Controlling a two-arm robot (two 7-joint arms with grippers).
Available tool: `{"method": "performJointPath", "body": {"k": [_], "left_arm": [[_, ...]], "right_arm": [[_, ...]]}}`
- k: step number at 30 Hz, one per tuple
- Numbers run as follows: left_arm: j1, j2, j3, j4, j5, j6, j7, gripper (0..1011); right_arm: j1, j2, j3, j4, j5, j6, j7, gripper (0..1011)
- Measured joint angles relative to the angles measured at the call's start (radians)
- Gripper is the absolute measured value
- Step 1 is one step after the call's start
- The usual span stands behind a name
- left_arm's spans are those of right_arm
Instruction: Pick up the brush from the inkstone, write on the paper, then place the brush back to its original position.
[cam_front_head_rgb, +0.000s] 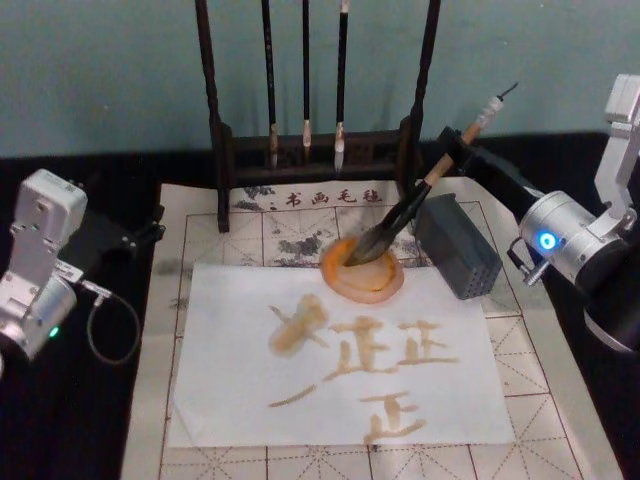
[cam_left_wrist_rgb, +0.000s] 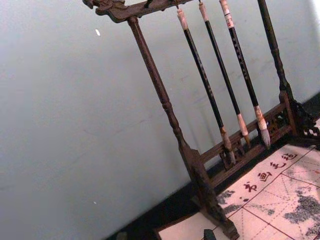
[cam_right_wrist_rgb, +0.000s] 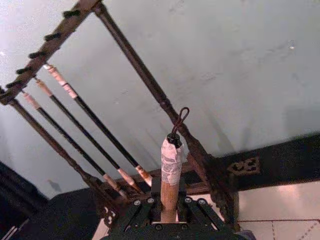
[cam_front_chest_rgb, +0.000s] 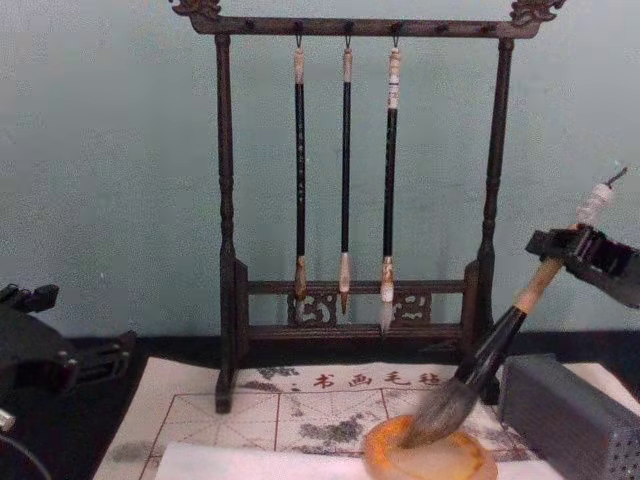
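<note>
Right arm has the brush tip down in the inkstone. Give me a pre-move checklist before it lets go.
1. Right pincer shut on the brush handle: ok.
2. Bristles inside the inkstone: ok, the tip sits in the dish.
3. Writing on the paper: ok, several strokes show.
4. Brush balanced to rest alone once released: cannot tell. It leans steeply and the pincer carries it.
5. Shaft apart from the grey block: cannot tell, they sit very close.
6. Left pincer off the paper, parked at the left: ok.
</note>
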Motion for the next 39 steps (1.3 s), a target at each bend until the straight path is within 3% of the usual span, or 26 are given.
{"method": "performJointPath", "body": {"k": [11,21,39], "left_arm": [[0.0,0.0,0.0,0.0,0.0,0.0,0.0,1001],[0.0,0.0,0.0,0.0,0.0,0.0,0.0,1001],[0.0,0.0,0.0,0.0,0.0,0.0,0.0,1001]], "right_arm": [[0.001,-0.02,0.019,0.005,0.043,0.032,-0.059,189],[0.008,-0.027,0.031,0.008,0.14,0.091,-0.105,189],[0.015,-0.026,0.019,0.02,0.209,0.096,-0.179,189]]}}
